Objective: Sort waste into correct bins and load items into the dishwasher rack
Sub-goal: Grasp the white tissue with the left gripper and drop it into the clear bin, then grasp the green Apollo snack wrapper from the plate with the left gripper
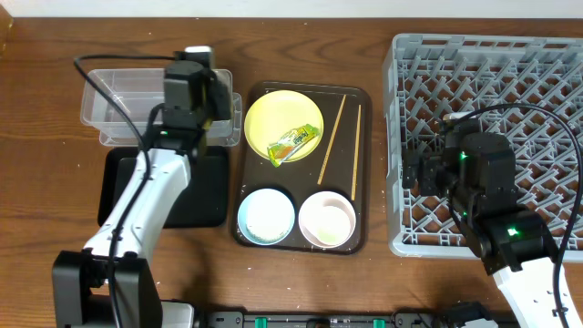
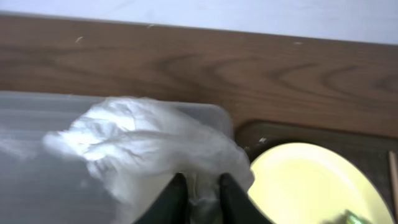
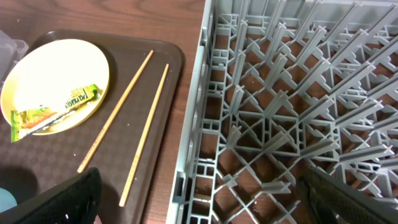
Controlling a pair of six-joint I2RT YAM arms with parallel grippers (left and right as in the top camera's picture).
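Observation:
A crumpled white napkin point(image 2: 143, 143) is pinched between my left gripper's point(image 2: 199, 186) dark fingers, over the right end of the clear tub point(image 2: 37, 124). From overhead, that gripper point(image 1: 200, 68) hovers at the tub's point(image 1: 118, 96) far right corner. The yellow plate point(image 1: 283, 123) carries a green-and-yellow wrapper point(image 1: 293, 143). Two chopsticks point(image 1: 332, 138) lie beside it. A light blue bowl point(image 1: 266, 215) and a pale bowl point(image 1: 327, 219) sit nearer the front. My right gripper point(image 3: 199, 186) stands open over the left edge of the grey rack point(image 3: 280, 93), holding nothing.
The plate, bowls and chopsticks all rest on a dark brown serving tray point(image 1: 363, 182). A shallow black tray point(image 1: 205, 191) lies left of it, partly under my left arm. The rack point(image 1: 510, 82) fills the right side.

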